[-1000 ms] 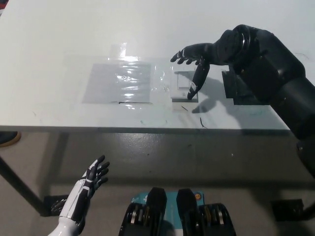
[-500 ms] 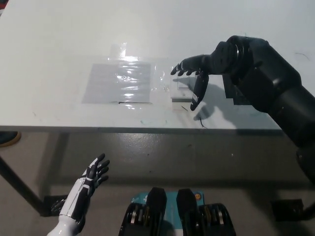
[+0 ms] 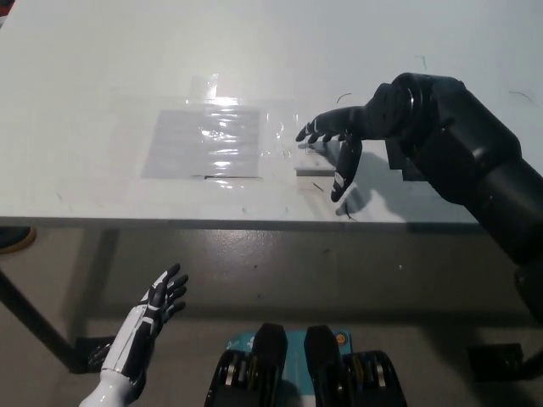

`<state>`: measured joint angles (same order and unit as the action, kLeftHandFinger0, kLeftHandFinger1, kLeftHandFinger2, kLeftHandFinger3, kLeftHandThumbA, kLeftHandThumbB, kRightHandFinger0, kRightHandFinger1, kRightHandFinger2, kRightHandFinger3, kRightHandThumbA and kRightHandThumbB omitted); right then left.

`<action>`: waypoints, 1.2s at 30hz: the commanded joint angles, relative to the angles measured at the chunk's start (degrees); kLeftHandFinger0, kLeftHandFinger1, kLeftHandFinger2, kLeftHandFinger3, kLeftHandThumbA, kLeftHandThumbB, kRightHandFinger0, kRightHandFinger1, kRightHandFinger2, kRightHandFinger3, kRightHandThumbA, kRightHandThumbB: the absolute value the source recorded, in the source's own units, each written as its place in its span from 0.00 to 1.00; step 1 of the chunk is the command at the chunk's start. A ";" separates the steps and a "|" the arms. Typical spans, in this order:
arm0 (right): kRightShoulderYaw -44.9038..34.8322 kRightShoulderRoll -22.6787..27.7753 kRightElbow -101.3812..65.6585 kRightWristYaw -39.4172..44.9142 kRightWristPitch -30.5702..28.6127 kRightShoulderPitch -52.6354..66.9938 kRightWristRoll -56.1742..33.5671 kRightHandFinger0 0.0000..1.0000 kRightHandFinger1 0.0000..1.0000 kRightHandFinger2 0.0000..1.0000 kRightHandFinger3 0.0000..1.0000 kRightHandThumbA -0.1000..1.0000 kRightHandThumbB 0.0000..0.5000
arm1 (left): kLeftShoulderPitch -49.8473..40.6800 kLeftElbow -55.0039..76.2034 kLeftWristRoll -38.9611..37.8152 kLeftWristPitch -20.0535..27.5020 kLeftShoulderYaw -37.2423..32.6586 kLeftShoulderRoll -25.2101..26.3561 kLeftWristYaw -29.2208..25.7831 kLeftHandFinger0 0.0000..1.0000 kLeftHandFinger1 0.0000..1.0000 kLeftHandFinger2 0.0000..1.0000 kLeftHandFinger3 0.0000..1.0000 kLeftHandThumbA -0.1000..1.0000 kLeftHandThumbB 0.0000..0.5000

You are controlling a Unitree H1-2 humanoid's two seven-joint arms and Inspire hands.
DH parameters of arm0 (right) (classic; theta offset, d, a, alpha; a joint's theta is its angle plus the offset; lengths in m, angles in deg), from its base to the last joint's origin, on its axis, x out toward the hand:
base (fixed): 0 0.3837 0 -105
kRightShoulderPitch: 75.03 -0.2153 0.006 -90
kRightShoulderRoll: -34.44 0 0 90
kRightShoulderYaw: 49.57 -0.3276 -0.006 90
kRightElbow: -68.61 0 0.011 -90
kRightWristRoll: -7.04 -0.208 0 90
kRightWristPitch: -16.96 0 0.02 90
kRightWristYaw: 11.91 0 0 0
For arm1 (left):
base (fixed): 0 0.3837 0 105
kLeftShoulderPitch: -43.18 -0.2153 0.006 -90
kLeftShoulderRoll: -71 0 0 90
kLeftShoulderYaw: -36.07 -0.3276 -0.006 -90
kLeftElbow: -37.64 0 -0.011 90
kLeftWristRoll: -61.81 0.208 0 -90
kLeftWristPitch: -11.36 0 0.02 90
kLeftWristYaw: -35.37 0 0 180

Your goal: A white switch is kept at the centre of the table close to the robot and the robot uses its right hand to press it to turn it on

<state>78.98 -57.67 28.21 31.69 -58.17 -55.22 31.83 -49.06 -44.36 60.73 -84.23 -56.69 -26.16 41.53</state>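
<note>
- Right hand point(image 3: 339, 140) hangs over the white switch point(image 3: 312, 156), fingers spread, one pointing down beside it.
- Switch sits on the table point(image 3: 102, 68), near its front edge.
- Left hand point(image 3: 161, 298) is held in front of the table, fingers apart.

White table point(image 3: 102, 68) above grey floor point(image 3: 280, 271)

The right hand point(image 3: 339, 140) covers most of the white switch point(image 3: 310, 158); contact cannot be told
</note>
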 commanded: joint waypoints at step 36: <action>-1.45 -0.26 -2.26 1.99 1.47 0.48 3.23 1.00 1.00 1.00 1.00 1.00 0.54 | -0.54 0.99 -0.98 0.54 0.37 0.74 0.90 1.00 1.00 1.00 1.00 1.00 0.01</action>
<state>78.38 -57.88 26.70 32.59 -57.29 -53.80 34.81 -49.60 -44.39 60.39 -84.21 -56.63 -25.95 41.53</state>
